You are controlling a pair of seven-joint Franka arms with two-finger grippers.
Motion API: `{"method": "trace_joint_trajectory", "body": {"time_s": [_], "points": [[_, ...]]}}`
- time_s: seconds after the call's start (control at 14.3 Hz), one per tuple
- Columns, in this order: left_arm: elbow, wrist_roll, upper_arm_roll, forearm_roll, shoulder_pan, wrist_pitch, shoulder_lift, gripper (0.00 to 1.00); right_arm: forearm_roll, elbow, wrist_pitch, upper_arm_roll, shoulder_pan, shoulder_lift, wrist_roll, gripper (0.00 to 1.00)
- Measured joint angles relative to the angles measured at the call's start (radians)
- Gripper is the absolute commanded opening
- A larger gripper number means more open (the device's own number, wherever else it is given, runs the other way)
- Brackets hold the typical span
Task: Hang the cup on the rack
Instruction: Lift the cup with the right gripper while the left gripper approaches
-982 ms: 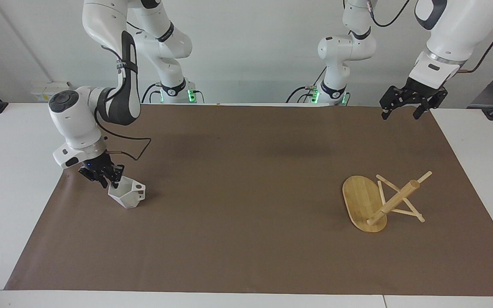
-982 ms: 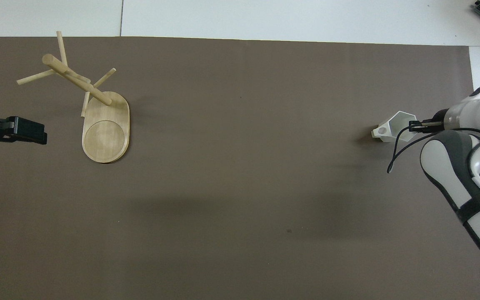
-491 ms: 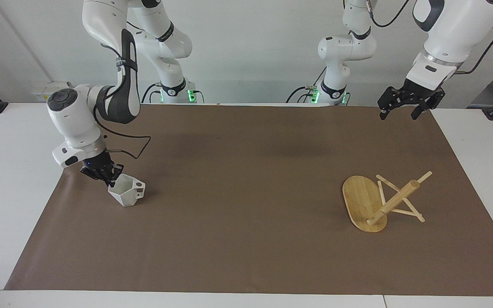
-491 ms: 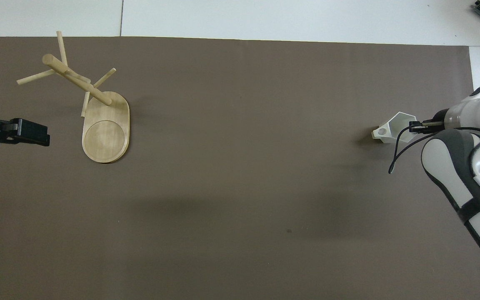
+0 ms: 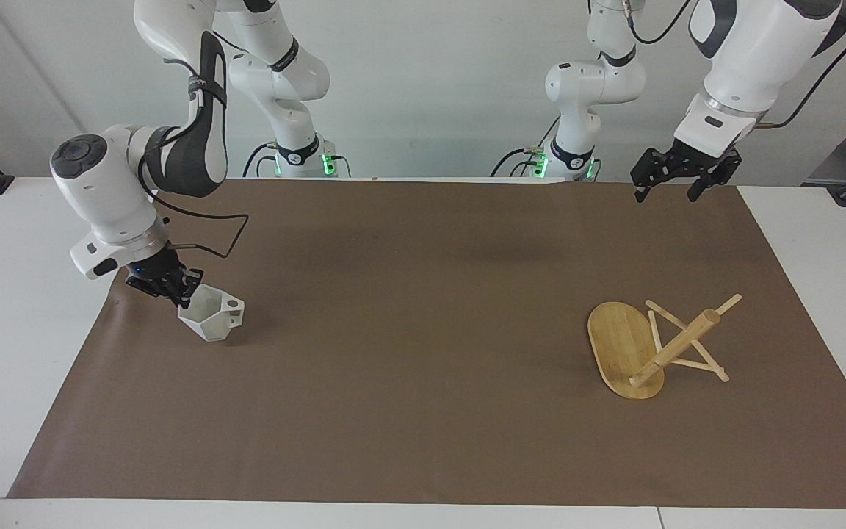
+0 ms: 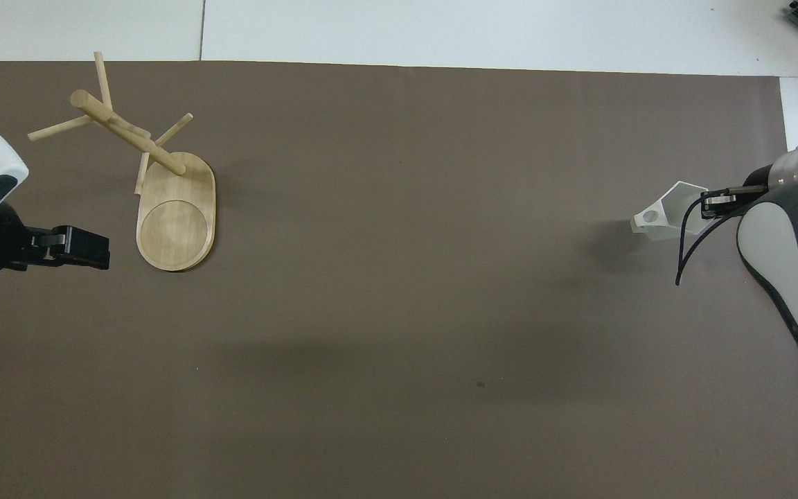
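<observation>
The right gripper point(image 5: 186, 292) is pinching the cup point(image 5: 211, 317) by its rim, well clear of the mat point(image 5: 423, 330) at the right arm's end. The left gripper point(image 5: 676, 184), jaws spread, is hanging over the mat's edge; the rack point(image 5: 654, 349) is standing upright, wide bare mat between.

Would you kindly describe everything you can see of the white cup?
The cup is small, white and faceted, with an angular rim and a blocky handle pierced by a round hole. It looks like glossy ceramic or plastic. It hangs tilted well above the brown mat at the right arm's end of the table, handle pointing toward the middle. The right claw is shut on its rim; nothing else touches it.
</observation>
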Motion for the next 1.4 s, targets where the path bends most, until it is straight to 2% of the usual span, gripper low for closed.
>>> {"method": "trace_joint_trajectory", "body": {"time_s": [0.28,0.56,0.77,1.19,1.4], "points": [[-0.032,-0.199,-0.001,-0.069,-0.002,-0.004,-0.016,1.00,0.000,0.104,-0.175,-0.002,0.000,-0.029,0.019,0.00],[-0.114,-0.474,-0.004,-0.194,-0.007,-0.009,-0.059,1.00,0.007,0.137,-0.298,0.008,0.001,-0.094,0.032,0.00],[-0.178,-0.637,-0.008,-0.247,-0.053,0.022,-0.099,1.00,0.103,0.141,-0.367,0.044,0.005,-0.139,0.036,0.00],[-0.286,-1.125,-0.008,-0.611,-0.066,0.206,-0.118,1.00,0.290,0.142,-0.404,0.158,0.014,-0.205,0.053,0.00],[-0.298,-1.300,-0.005,-0.760,-0.064,0.348,-0.094,1.00,0.392,0.142,-0.405,0.228,0.015,-0.222,0.176,0.00]]}}
